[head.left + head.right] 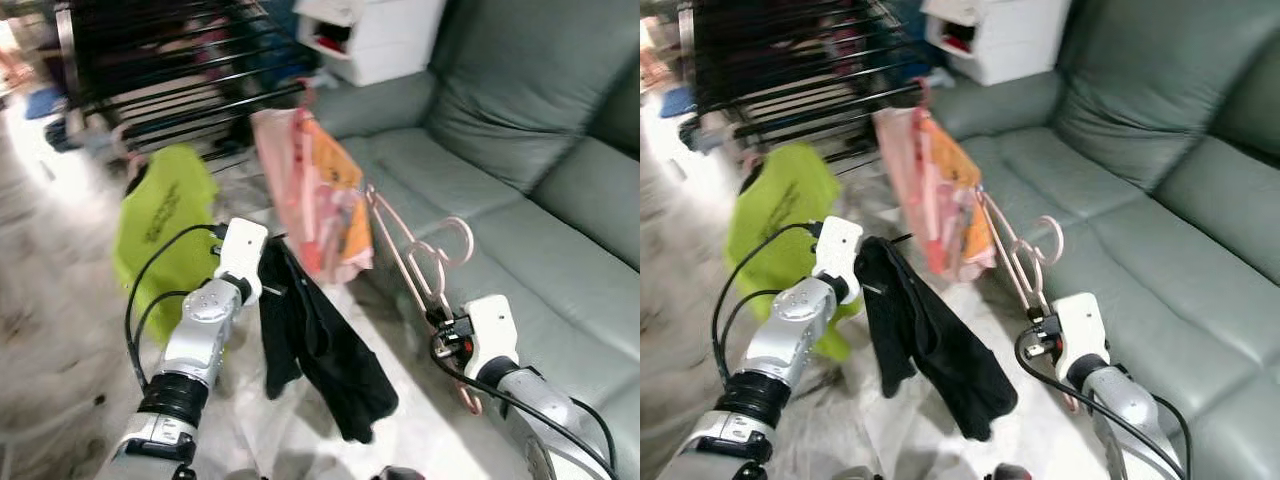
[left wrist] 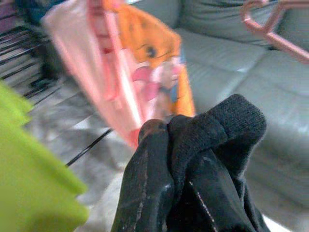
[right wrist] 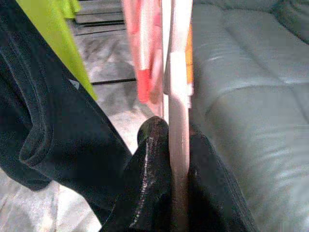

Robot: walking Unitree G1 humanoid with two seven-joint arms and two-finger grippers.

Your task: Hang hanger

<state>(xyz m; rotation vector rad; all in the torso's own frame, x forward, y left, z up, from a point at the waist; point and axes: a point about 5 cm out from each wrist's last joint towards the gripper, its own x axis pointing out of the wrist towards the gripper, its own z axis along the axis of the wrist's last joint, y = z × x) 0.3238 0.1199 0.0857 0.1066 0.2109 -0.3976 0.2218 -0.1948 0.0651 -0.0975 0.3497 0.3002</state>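
The pink hanger (image 1: 415,255) is held clamped in the right gripper (image 1: 440,322), its long axis rising ahead toward the drying rack (image 1: 190,75), while the left gripper (image 1: 262,285) grips a black garment (image 1: 320,350).

left tool (image 1: 262,262): holding black garment (image 1: 318,345), draped down
right tool (image 1: 440,322): gripping pink hanger (image 1: 420,255)
pink-orange garment (image 1: 315,195): hangs between them
sofa (image 1: 520,170): on right

Sofa (image 1: 520,200) right; drying rack (image 1: 170,60) behind left; hung garments (image 1: 310,190) between.
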